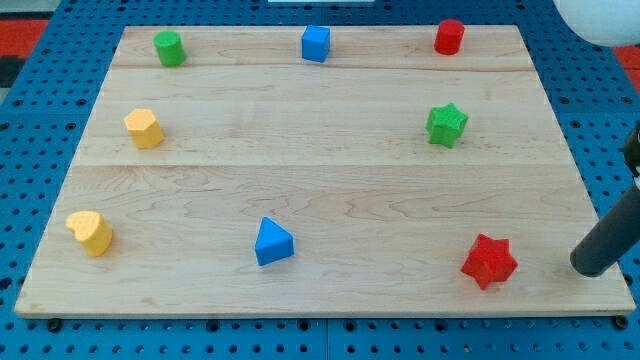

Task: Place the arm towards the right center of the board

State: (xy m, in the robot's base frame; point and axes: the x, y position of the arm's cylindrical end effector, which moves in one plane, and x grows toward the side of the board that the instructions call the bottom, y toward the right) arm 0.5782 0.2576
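Note:
My tip (592, 268) is the lower end of a dark rod that enters from the view's right edge. It rests near the bottom right corner of the wooden board (320, 170), touching no block. The red star block (489, 261) lies just to the tip's left, a short gap away. The green star block (446, 124) lies well above it, toward the right middle of the board.
A red cylinder (449, 37), a blue cube (316, 44) and a green cylinder (168, 48) line the top edge. A yellow block (144, 128) and a yellow heart block (91, 232) sit at the left. A blue triangle block (273, 241) sits at bottom centre.

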